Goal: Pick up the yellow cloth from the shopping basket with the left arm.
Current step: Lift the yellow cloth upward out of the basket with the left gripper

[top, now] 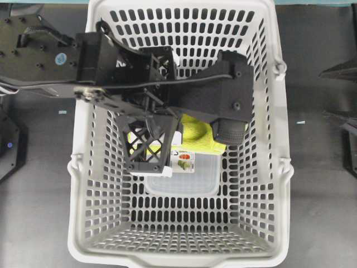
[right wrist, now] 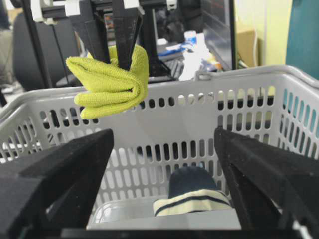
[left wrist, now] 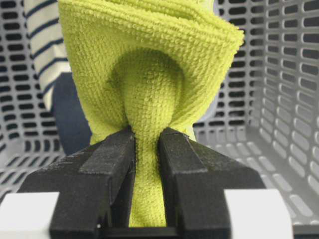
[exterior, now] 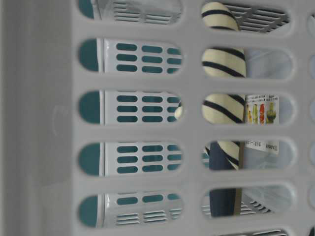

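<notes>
My left gripper (left wrist: pixel 147 137) is shut on a pinched fold of the lime-yellow fuzzy cloth (left wrist: pixel 149 64). In the right wrist view the cloth (right wrist: pixel 112 84) hangs folded from the left gripper (right wrist: pixel 118 55), above the rim of the light-grey shopping basket (right wrist: pixel 199 82). From overhead the left arm reaches from the left over the basket (top: pixel 78 184). Its lattice gripper (top: pixel 149 146) covers part of the cloth (top: pixel 196 134). My right gripper (right wrist: pixel 164 137) is open and empty, outside the basket's right wall.
A navy-and-cream striped slipper (right wrist: pixel 192 196) and a clear plastic box (top: pixel 189 178) with a printed label lie on the basket floor below the cloth. The slipper (exterior: pixel 224 64) and label (exterior: pixel 261 110) show through the basket's slots (exterior: pixel 44 123) at table level.
</notes>
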Action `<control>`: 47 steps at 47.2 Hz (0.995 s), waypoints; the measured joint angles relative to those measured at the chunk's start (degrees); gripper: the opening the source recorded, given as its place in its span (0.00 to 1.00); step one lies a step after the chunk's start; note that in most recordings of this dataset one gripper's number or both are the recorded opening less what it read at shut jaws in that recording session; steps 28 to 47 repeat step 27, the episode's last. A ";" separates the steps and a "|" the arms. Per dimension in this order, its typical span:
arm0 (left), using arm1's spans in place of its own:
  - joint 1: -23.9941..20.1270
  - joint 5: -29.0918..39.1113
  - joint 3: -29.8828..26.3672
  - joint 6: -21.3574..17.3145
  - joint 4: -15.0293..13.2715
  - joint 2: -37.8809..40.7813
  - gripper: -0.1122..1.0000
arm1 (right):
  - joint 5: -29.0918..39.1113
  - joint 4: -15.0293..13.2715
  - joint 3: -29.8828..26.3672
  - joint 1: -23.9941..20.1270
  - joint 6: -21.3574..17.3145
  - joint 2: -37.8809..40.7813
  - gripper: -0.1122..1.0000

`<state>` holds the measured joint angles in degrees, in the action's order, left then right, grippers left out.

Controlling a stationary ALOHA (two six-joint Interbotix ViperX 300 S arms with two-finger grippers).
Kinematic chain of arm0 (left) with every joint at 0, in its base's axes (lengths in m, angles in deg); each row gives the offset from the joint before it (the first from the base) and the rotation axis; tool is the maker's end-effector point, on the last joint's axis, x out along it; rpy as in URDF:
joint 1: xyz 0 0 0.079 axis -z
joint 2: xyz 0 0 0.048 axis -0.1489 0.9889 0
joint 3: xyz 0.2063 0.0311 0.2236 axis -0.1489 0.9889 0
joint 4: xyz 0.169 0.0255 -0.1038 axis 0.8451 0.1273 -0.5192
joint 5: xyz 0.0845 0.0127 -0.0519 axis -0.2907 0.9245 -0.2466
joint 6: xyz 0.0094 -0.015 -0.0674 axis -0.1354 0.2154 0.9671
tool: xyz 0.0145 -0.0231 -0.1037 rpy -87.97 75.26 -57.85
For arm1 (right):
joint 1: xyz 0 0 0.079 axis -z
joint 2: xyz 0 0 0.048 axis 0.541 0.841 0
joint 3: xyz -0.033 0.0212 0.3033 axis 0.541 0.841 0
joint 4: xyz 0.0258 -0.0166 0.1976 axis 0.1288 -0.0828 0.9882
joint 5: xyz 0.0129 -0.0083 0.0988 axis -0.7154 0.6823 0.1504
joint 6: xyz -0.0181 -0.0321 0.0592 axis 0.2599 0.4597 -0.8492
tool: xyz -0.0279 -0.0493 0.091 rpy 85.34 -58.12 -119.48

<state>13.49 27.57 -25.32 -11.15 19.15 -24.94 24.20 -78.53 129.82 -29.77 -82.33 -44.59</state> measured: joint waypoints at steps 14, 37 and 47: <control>0.18 -0.79 -0.09 0.44 0.00 0.26 0.22 | 0.00 0.00 0.09 0.00 0.00 0.00 0.80; 0.70 -0.88 -0.09 0.53 0.00 0.44 0.22 | 0.00 -0.09 0.18 0.09 0.09 -0.53 0.80; 0.70 -0.88 -0.09 0.53 0.00 0.44 0.22 | 0.00 -0.09 0.18 0.09 0.09 -0.53 0.80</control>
